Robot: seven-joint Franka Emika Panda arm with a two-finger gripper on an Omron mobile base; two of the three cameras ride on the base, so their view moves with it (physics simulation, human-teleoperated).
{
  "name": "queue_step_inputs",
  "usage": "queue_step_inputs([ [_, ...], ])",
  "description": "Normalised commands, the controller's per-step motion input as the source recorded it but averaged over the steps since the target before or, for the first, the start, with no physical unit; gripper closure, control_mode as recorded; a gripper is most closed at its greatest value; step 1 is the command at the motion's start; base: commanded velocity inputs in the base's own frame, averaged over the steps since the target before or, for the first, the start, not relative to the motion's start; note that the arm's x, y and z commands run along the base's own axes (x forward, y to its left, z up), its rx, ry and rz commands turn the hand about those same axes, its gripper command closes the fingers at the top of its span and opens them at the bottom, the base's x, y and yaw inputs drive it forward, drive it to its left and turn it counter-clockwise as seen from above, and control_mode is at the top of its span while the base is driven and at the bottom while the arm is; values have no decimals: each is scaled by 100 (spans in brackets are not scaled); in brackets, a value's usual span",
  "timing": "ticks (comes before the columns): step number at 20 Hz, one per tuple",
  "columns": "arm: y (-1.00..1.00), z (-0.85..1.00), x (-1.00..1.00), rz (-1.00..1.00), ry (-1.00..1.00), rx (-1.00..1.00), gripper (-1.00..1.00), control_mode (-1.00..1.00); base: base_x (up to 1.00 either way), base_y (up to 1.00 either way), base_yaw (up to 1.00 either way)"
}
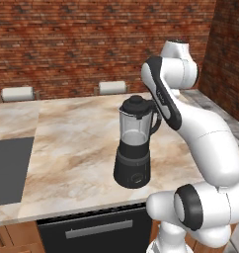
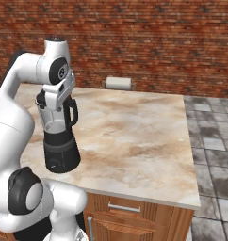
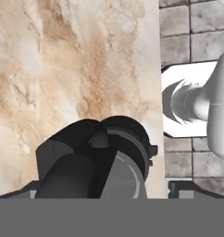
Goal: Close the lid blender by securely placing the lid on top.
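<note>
Marble, beige with brown veins, makes up the bench (image 1: 82, 148) that carries the work. At its near edge stands one blender (image 1: 134, 143), upright on a black tapered base with a round front knob, its clear jar above and its black handle turned toward my arm. One lid (image 1: 136, 105), a black round cap with a raised knob, sits on top of the jar's mouth. In my hand view I look down on the blender (image 3: 100, 157) from above, with the marble beyond it and grey floor tiles to one side. My pincer is somewhere behind my forearm in the left base view, close by the jar's handle, and I cannot tell whether it is open or closed, nor whether it touches anything. Below the bench front, one dark panel with a bar handle (image 1: 97, 228) shows in the left base view, and wooden drawers (image 2: 130, 214) in the right. One dark flat cooktop (image 1: 8, 170) lies set into the bench off to the left. Further back, at the far edge, two pale chair backs (image 1: 111, 87) rise. Behind them runs a red brick wall (image 1: 82, 44).
</note>
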Motion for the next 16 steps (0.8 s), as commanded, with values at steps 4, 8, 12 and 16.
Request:
queue_step_inputs([
  [4,10,13,0,9,-6,0,-100,-100,0,0,0],
  [8,9,29,0,14,-10,0,-100,-100,0,0,0],
  [12,1,37,0,14,-12,0,-100,-100,0,0,0],
  [16,0,4,-8,8,-3,0,-100,-100,0,0,0],
])
